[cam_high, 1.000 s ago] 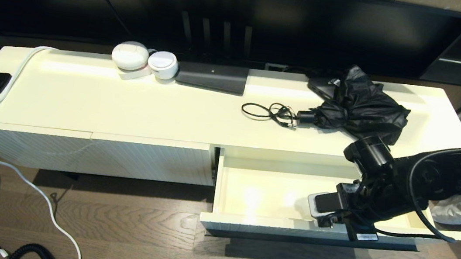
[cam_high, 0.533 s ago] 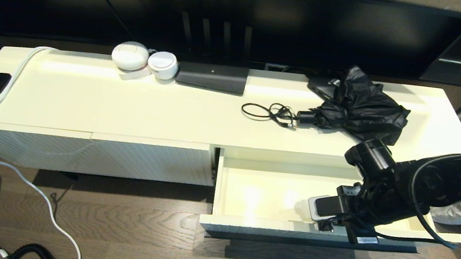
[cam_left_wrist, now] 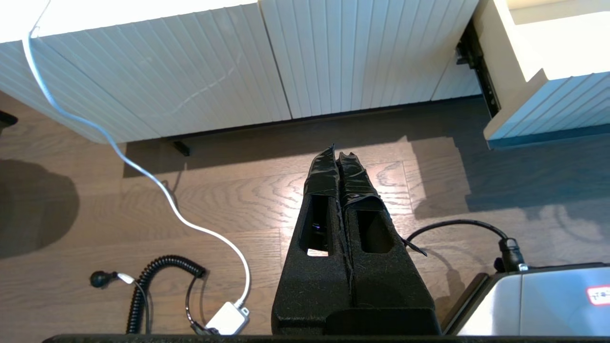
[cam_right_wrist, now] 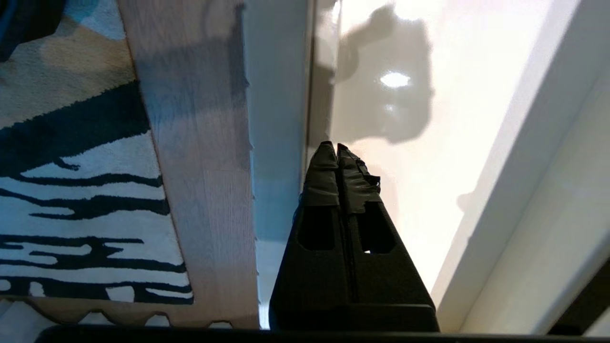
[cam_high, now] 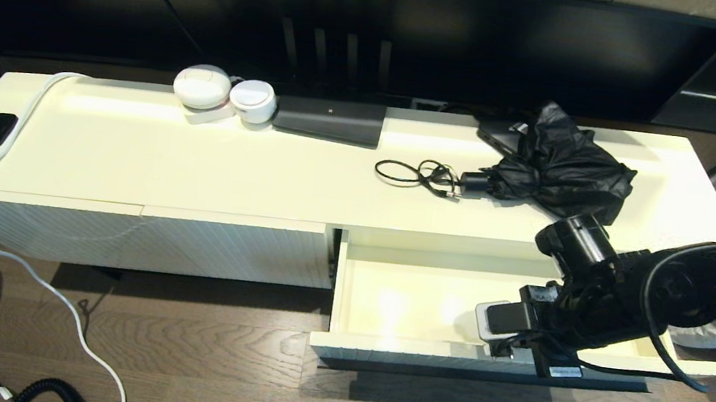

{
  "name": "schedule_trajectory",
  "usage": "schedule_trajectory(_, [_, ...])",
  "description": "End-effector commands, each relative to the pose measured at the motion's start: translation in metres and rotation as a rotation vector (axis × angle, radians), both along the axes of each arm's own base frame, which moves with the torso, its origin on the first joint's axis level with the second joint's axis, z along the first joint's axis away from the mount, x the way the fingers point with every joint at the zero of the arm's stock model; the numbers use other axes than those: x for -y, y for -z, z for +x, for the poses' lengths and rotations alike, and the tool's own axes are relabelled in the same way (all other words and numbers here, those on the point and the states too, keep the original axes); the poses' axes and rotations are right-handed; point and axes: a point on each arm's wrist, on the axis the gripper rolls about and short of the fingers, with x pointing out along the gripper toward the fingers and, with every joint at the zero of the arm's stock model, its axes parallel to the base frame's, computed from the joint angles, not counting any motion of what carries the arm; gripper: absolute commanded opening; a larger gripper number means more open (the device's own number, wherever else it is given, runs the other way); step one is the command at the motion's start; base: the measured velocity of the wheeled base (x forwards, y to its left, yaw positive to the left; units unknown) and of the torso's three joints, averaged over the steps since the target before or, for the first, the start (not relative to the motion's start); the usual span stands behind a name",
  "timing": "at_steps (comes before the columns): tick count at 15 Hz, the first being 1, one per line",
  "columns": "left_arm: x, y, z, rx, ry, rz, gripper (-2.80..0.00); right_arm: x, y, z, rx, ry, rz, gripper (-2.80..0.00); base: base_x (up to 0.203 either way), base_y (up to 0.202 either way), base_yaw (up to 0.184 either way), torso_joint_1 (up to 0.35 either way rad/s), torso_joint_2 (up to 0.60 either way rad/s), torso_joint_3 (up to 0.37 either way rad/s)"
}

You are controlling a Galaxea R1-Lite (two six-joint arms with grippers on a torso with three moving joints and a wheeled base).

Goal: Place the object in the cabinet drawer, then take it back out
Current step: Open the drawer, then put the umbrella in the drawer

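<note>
Jaws on the right gripper [cam_right_wrist: 337,152] are pressed together with nothing between them. They point down at the front wall of the drawer [cam_high: 380,350], near the middle of its length, with the cream drawer floor on one side of the tips and the wood floor on the other. No object lies in the part of the drawer that shows. I think the object meant is the black umbrella [cam_high: 561,161], which lies on the cabinet [cam_high: 199,161] top near the back right corner. That is up and back from these jaws, past the open drawer. Its long way runs left to right along the surface, with the handle end pointing left. The right arm [cam_high: 681,295] is much nearer to it. This arm comes in from the right side, bent low over the right end of the drawer, with its wrist tipped down. To reach the umbrella it would have to lift up and go back, I think. The left gripper [cam_left_wrist: 339,159] hangs low over the wood floor in front of the ribbed panel [cam_left_wrist: 190,81], jaws together and empty. A thin black cord [cam_high: 416,174] lies just left of the umbrella handle.
</note>
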Motion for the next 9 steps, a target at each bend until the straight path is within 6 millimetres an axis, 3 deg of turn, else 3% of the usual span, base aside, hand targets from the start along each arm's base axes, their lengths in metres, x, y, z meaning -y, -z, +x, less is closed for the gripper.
schedule_trajectory(1, [0.0, 0.0, 0.0, -0.001, 0.001, 0.001, -2.8, 0.002, -0.017, -0.005, 0.062, 0.008, 0.018, -2.8, 0.0, 0.0, 0.0, 0.0, 0.0, 0.0])
schedule_trajectory(3, [0.0, 0.0, 0.0, -0.001, 0.002, 0.001, -2.8, 0.007, -0.039, -0.014, 0.123, 0.024, 0.045, -2.8, 0.0, 0.0, 0.0, 0.0, 0.0, 0.0])
schedule_trajectory(5, [0.0, 0.0, 0.0, -0.001, 0.001, 0.001, -2.8, 0.009, -0.045, -0.017, 0.142, 0.034, 0.049, -2.8, 0.0, 0.0, 0.0, 0.0, 0.0, 0.0])
schedule_trajectory(9, [0.0, 0.0, 0.0, -0.001, 0.002, 0.001, -2.8, 0.026, -0.108, -0.053, 0.368, 0.098, 0.053, -2.8, 0.0, 0.0, 0.0, 0.0, 0.0, 0.0])
